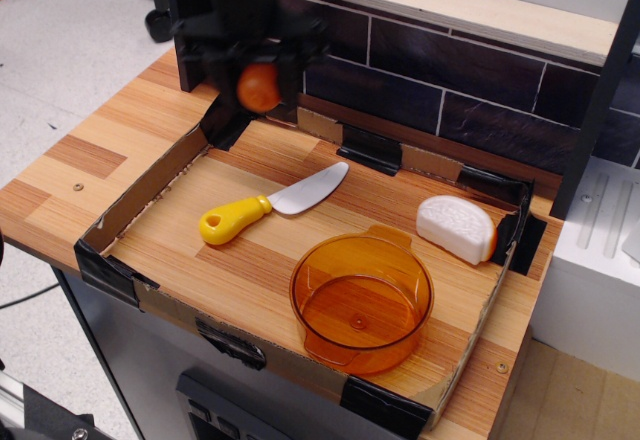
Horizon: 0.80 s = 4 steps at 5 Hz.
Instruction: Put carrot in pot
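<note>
My gripper [258, 82] is shut on the small orange carrot [259, 87] and holds it in the air above the far left corner of the tray. The amber-orange pot [361, 302] stands at the tray's front right, open and empty, well away from the gripper toward the front right.
A shallow cardboard tray [135, 200] with black-taped corners lies on the wooden table. In it are a yellow-handled toy knife [268, 204] near the middle and a white wedge-shaped toy [456, 227] at the right. A dark tiled wall [450, 80] runs along the back.
</note>
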Each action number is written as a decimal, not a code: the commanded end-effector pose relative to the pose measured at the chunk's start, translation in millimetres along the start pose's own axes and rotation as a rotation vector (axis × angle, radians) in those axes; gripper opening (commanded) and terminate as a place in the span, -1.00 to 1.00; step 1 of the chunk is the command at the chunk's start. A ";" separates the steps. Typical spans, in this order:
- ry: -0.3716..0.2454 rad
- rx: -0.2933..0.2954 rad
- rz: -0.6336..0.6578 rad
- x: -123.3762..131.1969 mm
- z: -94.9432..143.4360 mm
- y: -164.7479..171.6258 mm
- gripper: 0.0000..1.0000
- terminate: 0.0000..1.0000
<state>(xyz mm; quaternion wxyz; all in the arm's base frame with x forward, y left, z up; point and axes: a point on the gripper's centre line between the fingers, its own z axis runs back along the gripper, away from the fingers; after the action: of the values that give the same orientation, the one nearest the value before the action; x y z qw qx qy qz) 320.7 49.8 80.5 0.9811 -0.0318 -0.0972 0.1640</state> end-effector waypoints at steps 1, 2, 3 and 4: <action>0.101 -0.029 -0.256 -47.2 21.8 -49.6 -1.00 -1.00; 0.130 -0.027 -0.330 -68.1 14.2 -64.8 -1.00 -1.00; 0.167 -0.057 -0.433 -91.6 10.8 -77.2 -1.00 -1.00; 0.199 -0.092 -0.521 -108.9 12.2 -81.4 -1.00 -1.00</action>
<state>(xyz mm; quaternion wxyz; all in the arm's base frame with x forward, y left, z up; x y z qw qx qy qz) 240.2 -68.5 64.8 0.9928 -0.0659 0.0124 -0.0997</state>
